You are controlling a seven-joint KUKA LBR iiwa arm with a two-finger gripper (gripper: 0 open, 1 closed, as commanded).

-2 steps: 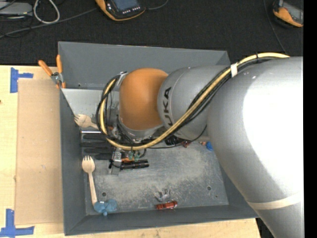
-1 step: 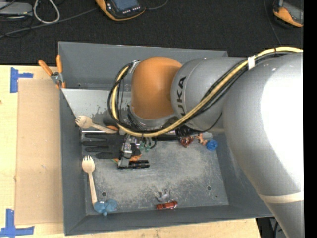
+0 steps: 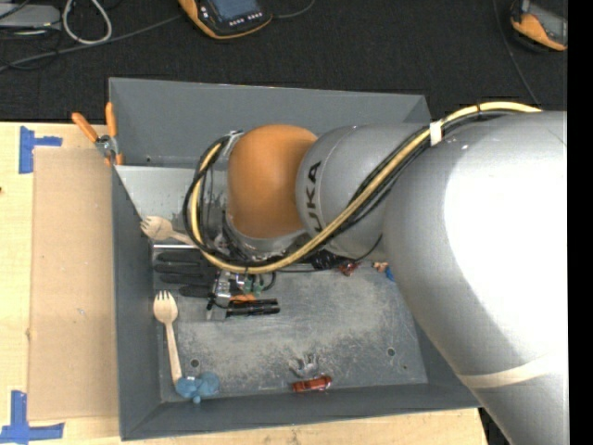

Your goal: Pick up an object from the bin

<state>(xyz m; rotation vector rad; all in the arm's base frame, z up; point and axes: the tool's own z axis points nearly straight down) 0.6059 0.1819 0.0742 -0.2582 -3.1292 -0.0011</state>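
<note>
We see the grey arm first. It comes in from the right and covers the back-right part of the bin. The bin is grey metal, and its floor is scuffed toward the front wall. The arm's orange cover sits over the bin's back-centre. A yellow-and-black cable runs along the arm and loops round the cover's left side.

The gripper pokes out below the orange cover, low over the bin's left-centre. We cannot tell whether it is open or closed, because the cover and the cable loop hide most of it.

Nearest things: flat black pieces lie just left of the gripper, side by side near the left wall. A black bar with an orange spot lies just right of the gripper. We cannot tell if the two touch, or if the bar is a bin item at all.

A pale fork lies along the left wall, head toward the back and handle toward the front-left corner. The handle end meets a small blue lump in that corner. A second pale utensil lies behind the black pieces, partly under the cable.

Front-centre, a small red piece lies at the front wall, with a tiny grey piece just behind it. A tiny red bit and a blue bit peek out at the arm's edge, mid-bin.
</note>
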